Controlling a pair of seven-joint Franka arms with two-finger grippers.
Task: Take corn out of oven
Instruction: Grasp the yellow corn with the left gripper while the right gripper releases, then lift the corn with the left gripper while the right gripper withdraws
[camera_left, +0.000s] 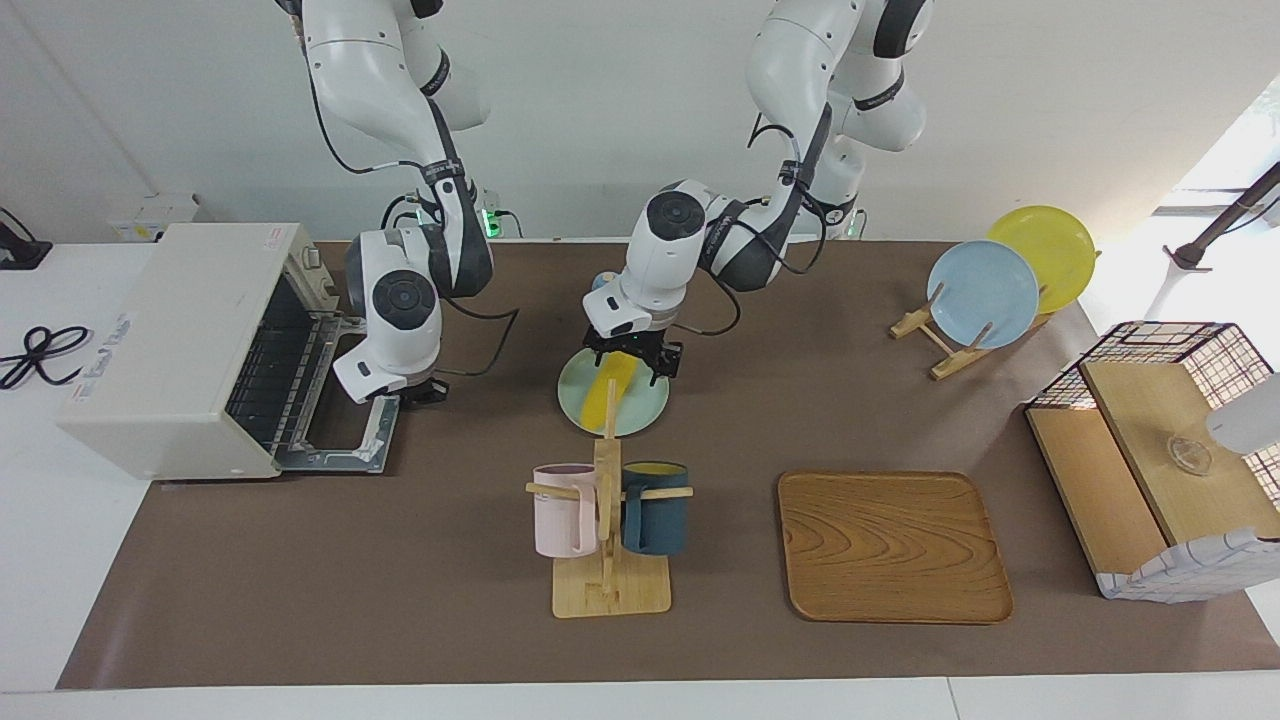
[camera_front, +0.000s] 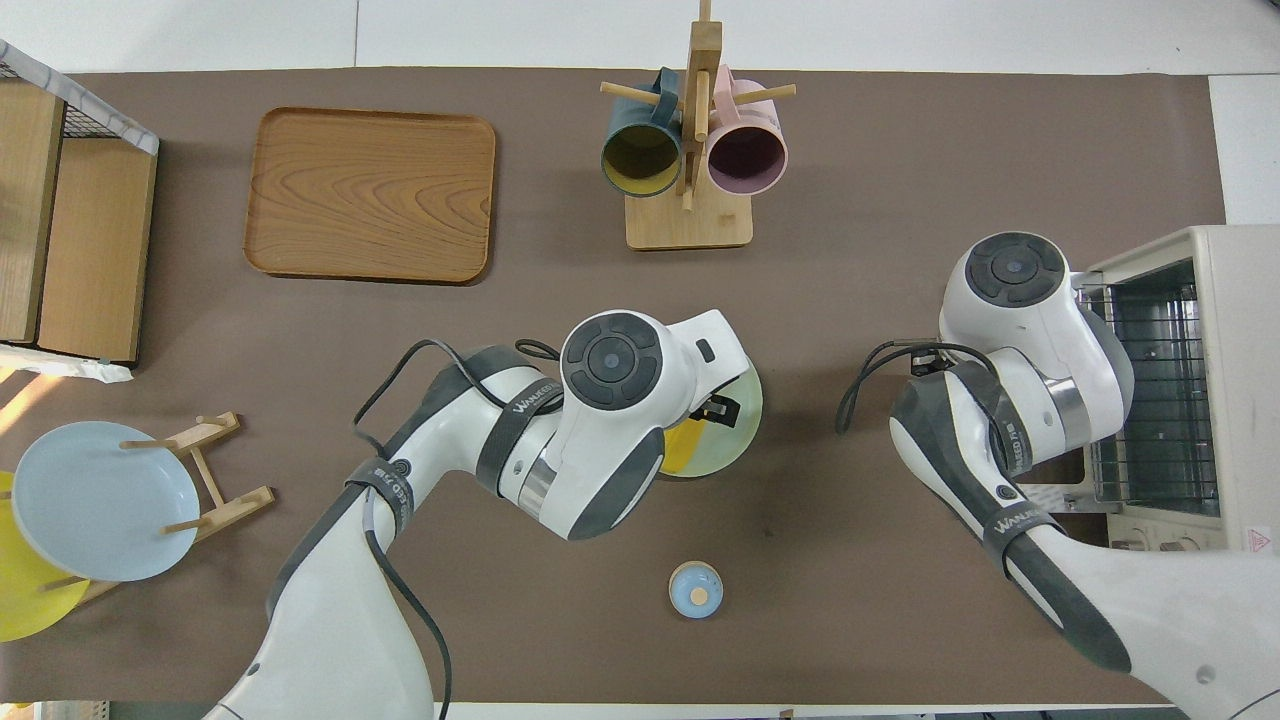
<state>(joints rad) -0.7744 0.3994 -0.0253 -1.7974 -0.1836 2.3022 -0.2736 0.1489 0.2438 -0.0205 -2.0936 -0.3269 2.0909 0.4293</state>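
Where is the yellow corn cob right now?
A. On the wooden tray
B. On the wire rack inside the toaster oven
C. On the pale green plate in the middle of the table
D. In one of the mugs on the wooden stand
C: the corn lies on the pale green plate, with the left gripper open just over it, while the oven stands with its door down.

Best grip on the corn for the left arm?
Take the corn across its middle, coming straight down from above. It lies flat on the green plate, long axis slanted, so turn the jaws crosswise to the cob. The left gripper, open, already hangs over it. This is a judgement from its pose.
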